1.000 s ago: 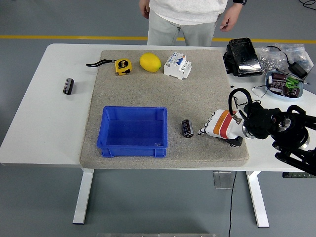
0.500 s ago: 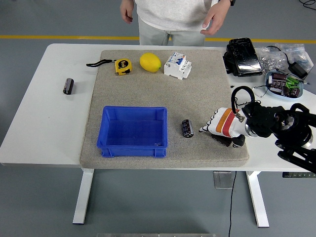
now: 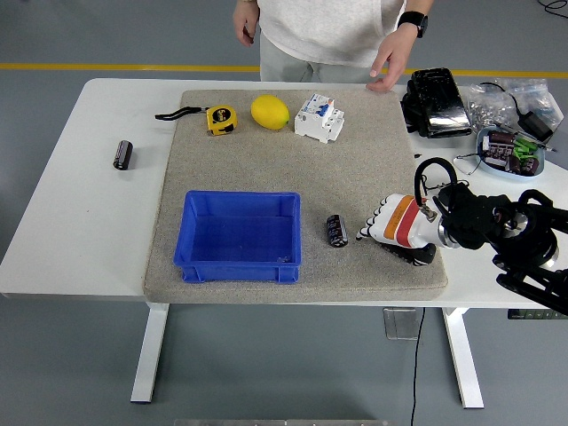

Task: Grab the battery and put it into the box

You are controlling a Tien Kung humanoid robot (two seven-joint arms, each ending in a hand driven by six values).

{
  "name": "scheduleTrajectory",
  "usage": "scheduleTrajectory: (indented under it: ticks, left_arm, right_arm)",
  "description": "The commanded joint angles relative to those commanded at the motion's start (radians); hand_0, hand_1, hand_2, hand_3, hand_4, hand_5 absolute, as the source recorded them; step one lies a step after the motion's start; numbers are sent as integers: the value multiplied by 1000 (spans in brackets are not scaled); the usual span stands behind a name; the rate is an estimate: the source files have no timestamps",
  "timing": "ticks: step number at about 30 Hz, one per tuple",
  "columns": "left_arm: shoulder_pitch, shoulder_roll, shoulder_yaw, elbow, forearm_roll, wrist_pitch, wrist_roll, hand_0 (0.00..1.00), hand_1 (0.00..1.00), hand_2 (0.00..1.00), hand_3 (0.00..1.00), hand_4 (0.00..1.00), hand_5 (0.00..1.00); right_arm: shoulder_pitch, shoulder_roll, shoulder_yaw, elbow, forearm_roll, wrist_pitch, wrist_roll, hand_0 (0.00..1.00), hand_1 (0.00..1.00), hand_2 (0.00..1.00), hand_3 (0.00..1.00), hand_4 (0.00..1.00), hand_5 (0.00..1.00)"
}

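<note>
My right hand point(image 3: 398, 226) lies low over the grey mat point(image 3: 355, 169), its fingers point(image 3: 371, 227) stretched out loosely toward the left and holding nothing. The fingertips point at the battery point(image 3: 336, 230), which lies on the mat just beside them but apart, with a small gap between. The battery sits between my fingers and the blue box point(image 3: 238, 236), near the box's right wall. The box stands on the mat's front left part.

Along the mat's far edge lie a yellow tape measure point(image 3: 220, 119), a lemon point(image 3: 270, 112) and a white circuit breaker point(image 3: 319, 117), in a row from left to right. A second dark cylinder point(image 3: 122, 153) lies on the bare white worktop point(image 3: 89, 204), well to the left of the mat. At the far right of the worktop stand a black device point(image 3: 436, 101) and a small tray of parts point(image 3: 510, 151). A person stands at the far side, one hand point(image 3: 388, 69) touching the worktop's far edge near the black device.
</note>
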Motion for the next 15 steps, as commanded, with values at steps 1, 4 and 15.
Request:
scheduleTrajectory:
  ticks: [1, 4, 15]
  left_arm:
    - [0, 0, 1, 0, -2, 0, 0, 814, 790, 821, 671, 686, 549]
    - [-1, 0, 2, 0, -2, 0, -1, 814, 793, 822, 671, 686, 549]
    - [0, 0, 1, -2, 2, -2, 0, 815, 793, 824, 671, 687, 551]
  right_arm:
    - [0, 0, 0, -2, 0, -1, 1, 671, 687, 741, 812, 998, 67]
    - [-1, -1, 1, -9, 0, -2, 2, 652, 668, 724, 796, 995, 62]
    - [-4, -3, -2, -11, 0, -24, 8, 601, 627, 686, 747, 985, 64]
